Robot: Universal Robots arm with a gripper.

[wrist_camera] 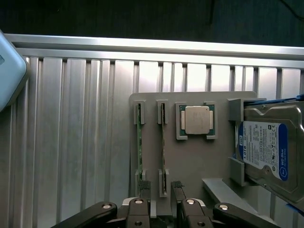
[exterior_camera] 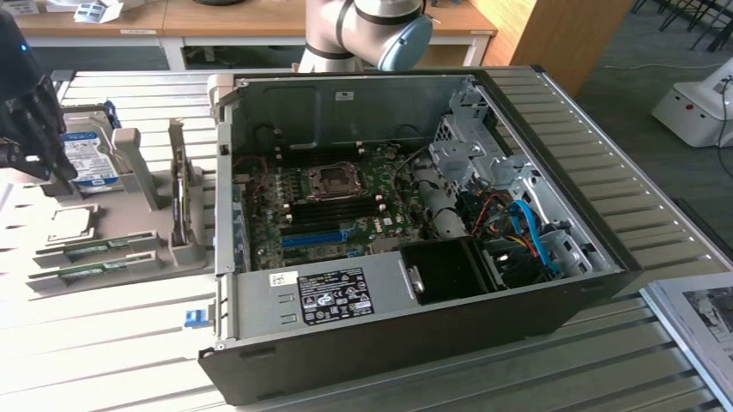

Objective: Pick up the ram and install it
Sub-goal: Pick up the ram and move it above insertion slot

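Two sticks, exterior view: the ram and a second stick lie side by side in a grey holder on the exterior view's left, outside the computer case.
Other parts in the holder: a processor sits just beside the ram, and a hard drive with a blue-white label stands farther back.
Claw, exterior view: the claw is a dark shape at the left edge, above the holder and in front of the hard drive.
Arm: the arm shows behind the case.
Case: it lies open on the slatted metal surface, with the motherboard facing up and a blue slot on it.
Ram, wrist view: the ram stands on edge in the holder, between the processor and the second stick, parallel to that stick.
Claw, wrist view: the claw is spread apart and empty. Its fingers sit one on each side of one end of the ram, and whether they touch it cannot be told. The second stick lies just outside one finger.
Hard drive, wrist view: the hard drive is propped in brackets beyond the processor.
Surface, wrist view: the ribbed surface carries the holder.
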